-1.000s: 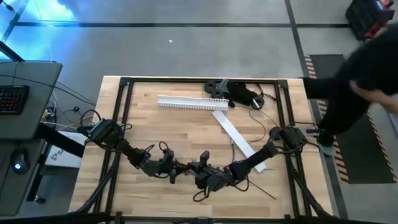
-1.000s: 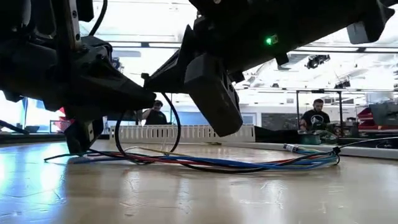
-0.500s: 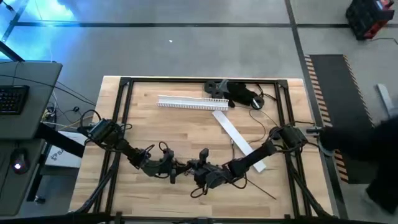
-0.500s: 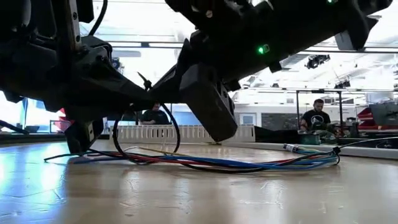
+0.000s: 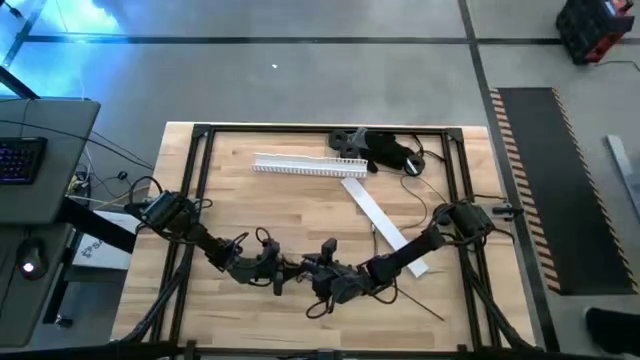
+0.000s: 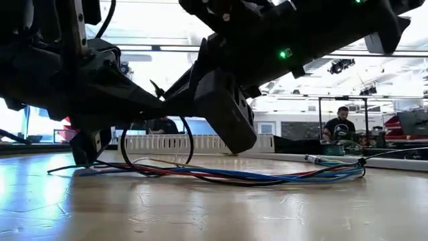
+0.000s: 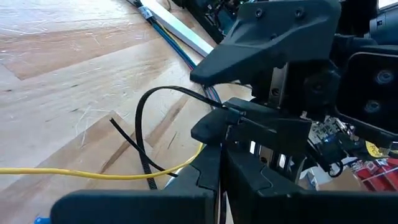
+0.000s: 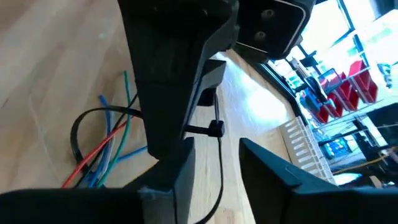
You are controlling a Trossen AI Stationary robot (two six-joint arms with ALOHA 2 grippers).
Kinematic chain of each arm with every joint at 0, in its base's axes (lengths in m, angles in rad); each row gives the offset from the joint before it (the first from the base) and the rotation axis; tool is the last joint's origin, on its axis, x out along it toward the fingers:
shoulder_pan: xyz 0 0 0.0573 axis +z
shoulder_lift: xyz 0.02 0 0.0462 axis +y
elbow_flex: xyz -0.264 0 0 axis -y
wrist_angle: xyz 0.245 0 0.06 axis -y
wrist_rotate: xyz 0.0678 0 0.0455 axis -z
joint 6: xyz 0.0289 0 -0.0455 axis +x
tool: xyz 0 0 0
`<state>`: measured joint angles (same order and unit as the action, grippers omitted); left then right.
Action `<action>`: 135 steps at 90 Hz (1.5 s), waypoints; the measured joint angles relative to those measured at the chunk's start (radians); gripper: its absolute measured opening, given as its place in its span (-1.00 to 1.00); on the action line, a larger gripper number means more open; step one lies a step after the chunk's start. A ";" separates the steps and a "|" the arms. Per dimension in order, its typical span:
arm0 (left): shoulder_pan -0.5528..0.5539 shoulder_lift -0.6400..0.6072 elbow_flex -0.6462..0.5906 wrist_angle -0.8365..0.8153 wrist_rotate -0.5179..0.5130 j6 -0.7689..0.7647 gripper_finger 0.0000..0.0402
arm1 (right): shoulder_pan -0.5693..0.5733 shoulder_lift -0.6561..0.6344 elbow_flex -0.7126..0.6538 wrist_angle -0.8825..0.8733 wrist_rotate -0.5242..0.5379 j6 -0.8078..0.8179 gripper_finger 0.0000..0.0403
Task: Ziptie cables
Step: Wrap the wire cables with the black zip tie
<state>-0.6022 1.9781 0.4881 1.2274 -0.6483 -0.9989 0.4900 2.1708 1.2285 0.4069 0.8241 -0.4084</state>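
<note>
Cables lie in a coloured bunch on the table near its front edge, under both arms. Left gripper and right gripper meet there, the left one pinching a black ziptie looped above the wires. Over the last second the right arm crept toward the left, so threading seems underway; the bundle looks not yet cinched.

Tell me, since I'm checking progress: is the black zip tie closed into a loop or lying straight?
Looped. The zip tie arcs up from the table and its tail passes through its head, between the left pincer and right pincer.
</note>
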 joint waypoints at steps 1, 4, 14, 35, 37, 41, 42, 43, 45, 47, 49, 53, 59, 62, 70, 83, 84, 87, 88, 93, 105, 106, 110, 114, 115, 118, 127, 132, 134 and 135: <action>0.000 0.000 0.000 0.000 0.000 0.000 -1.00 | 0.000 0.000 0.000 -0.002 0.003 0.001 -0.43; 0.000 0.000 0.000 0.000 0.000 -0.001 -1.00 | 0.002 0.000 0.000 -0.013 0.011 0.009 -0.43; 0.001 0.000 0.000 0.000 -0.003 -0.001 -1.00 | 0.002 0.000 0.000 -0.071 0.039 0.065 -0.43; 0.000 0.000 0.000 0.000 -0.002 0.004 -1.00 | -0.028 0.000 0.000 -0.133 0.038 0.180 -0.52; 0.000 0.000 0.000 0.000 -0.002 0.004 -1.00 | -0.033 0.000 0.000 -0.133 0.037 0.183 -0.54; 0.000 0.000 0.000 0.000 -0.002 0.005 -1.00 | -0.042 0.000 0.000 -0.131 0.030 0.183 -0.59; 0.000 0.000 0.000 0.000 -0.001 0.005 -1.00 | -0.044 0.000 0.000 -0.132 0.028 0.183 -0.61; 0.000 0.000 0.000 0.000 -0.001 0.005 -1.00 | -0.046 0.000 0.000 -0.132 0.025 0.183 -0.62; 0.000 0.000 0.000 0.000 -0.001 0.005 -1.00 | -0.050 0.000 0.000 -0.132 0.017 0.183 -0.66; 0.000 0.000 0.000 0.000 0.000 0.005 -1.00 | -0.053 0.000 0.000 -0.133 0.007 0.182 -0.70; 0.000 0.000 0.000 0.000 0.000 0.005 -1.00 | -0.055 0.000 0.000 -0.134 -0.001 0.182 -0.74; 0.000 0.000 0.000 0.000 0.000 0.005 -1.00 | -0.058 0.000 0.000 -0.136 -0.020 0.182 -0.84; 0.000 0.000 0.000 0.000 0.000 0.006 -1.00 | -0.058 0.000 0.000 -0.142 -0.047 0.178 -0.96; 0.000 0.000 0.000 0.000 0.000 0.005 -1.00 | -0.058 0.000 0.000 -0.142 -0.051 0.173 -0.97; 0.000 0.000 0.000 0.001 -0.001 -0.003 -1.00 | -0.051 0.000 0.000 -0.140 -0.038 0.155 -0.99; 0.000 0.000 0.000 0.003 -0.007 -0.023 -1.00 | -0.029 0.000 0.000 -0.101 0.005 0.071 -1.00; 0.000 0.000 0.000 0.003 -0.007 -0.023 -1.00 | -0.028 0.000 0.000 -0.098 0.005 0.067 -1.00; 0.000 0.000 0.000 0.003 -0.007 -0.024 -1.00 | -0.024 0.000 0.000 -0.084 0.005 0.054 -1.00; 0.000 0.000 0.000 0.003 -0.007 -0.024 -1.00 | -0.023 0.000 0.000 -0.081 0.003 0.051 -1.00; 0.000 0.000 0.000 0.003 -0.006 -0.024 -1.00 | -0.020 0.000 0.000 -0.066 -0.017 0.031 -1.00; 0.000 0.000 0.000 0.003 -0.004 -0.021 -1.00 | -0.019 0.000 0.000 -0.040 -0.010 -0.005 -1.00; 0.000 0.000 0.000 0.002 -0.002 -0.021 -1.00 | -0.019 0.000 0.000 -0.038 -0.009 -0.011 -1.00; 0.004 0.000 0.000 0.002 0.012 -0.020 -1.00 | -0.018 0.000 0.000 -0.028 -0.009 -0.033 -1.00; 0.009 0.000 0.004 0.002 0.024 -0.020 -1.00 | -0.018 0.000 0.000 -0.022 -0.010 -0.053 -1.00; 0.010 0.000 0.005 0.001 0.028 -0.019 -1.00 | -0.018 0.000 0.000 -0.021 -0.010 -0.061 -1.00; 0.015 0.000 0.011 -0.002 0.039 -0.013 -1.00 | -0.018 0.000 0.000 -0.020 -0.013 -0.081 -1.00; 0.029 0.002 0.029 -0.013 0.075 0.013 -1.00 | -0.018 0.000 0.000 -0.011 -0.017 -0.129 -1.00; 0.035 0.002 0.035 -0.011 0.081 0.025 -1.00 | -0.018 0.000 0.000 -0.001 -0.017 -0.160 -1.00; 0.037 0.002 0.036 -0.012 0.082 0.027 -1.00 | -0.017 0.000 0.000 0.003 -0.017 -0.175 -1.00; 0.038 0.002 0.037 -0.013 0.083 0.028 -1.00 | -0.017 0.000 0.000 0.007 -0.017 -0.181 -1.00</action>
<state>-0.5646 1.9797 0.5247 1.2146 -0.5654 -0.9714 0.4733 2.1708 1.2289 0.4136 0.8069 -0.5899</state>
